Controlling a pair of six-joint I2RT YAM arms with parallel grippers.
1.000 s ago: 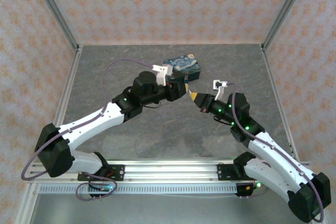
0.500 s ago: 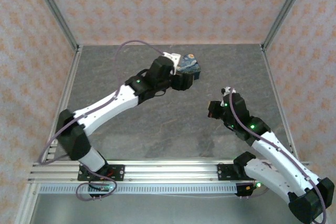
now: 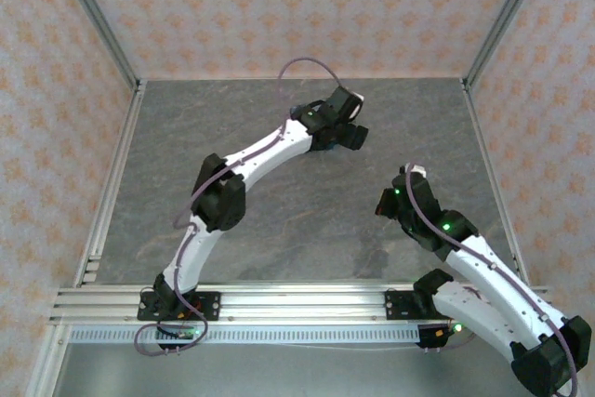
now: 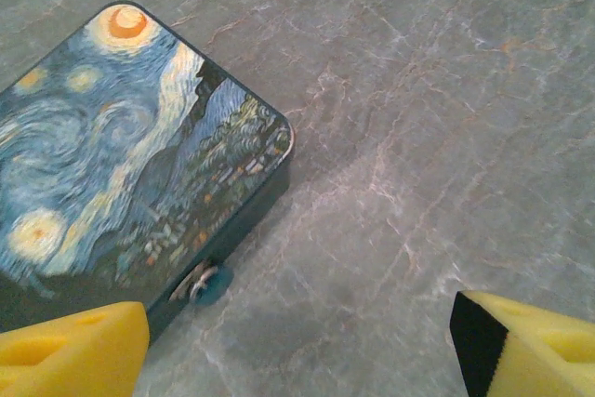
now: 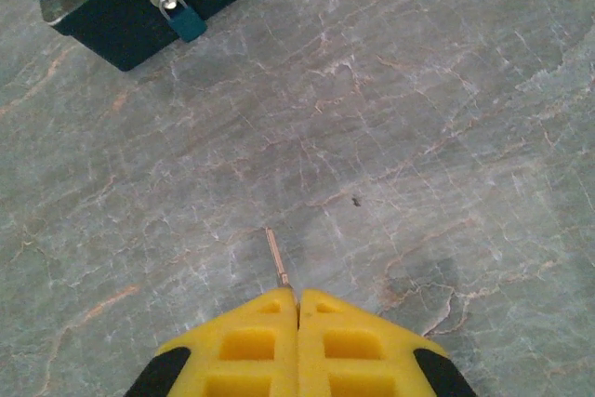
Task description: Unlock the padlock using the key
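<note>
The padlock (image 5: 181,18) is a tiny teal-bodied lock with a silvery shackle, hanging from the clasp on the front of the starry-night tin (image 4: 121,155). In the left wrist view the padlock (image 4: 206,283) sits at the tin's lower edge. My left gripper (image 4: 297,360) hovers open over the tin's right side, nothing between its yellow fingers (image 4: 74,350). My right gripper (image 5: 297,299) is shut on the key (image 5: 276,258), whose thin blade pokes forward from the fingertips. It hangs well short of the tin (image 5: 121,6). From above, the left gripper (image 3: 339,132) covers the tin; the right gripper (image 3: 386,202) is nearer, to the right.
The grey marbled tabletop (image 3: 279,211) lies bare between the two arms. Metal frame posts (image 3: 98,25) and patterned walls enclose the back and sides. A small dark speck (image 5: 357,200) lies on the table ahead of the right gripper.
My left arm has stretched out towards the back over the tin and its gripper has opened. My right gripper has drawn back from the tin towards the near right, still shut on the key.
</note>
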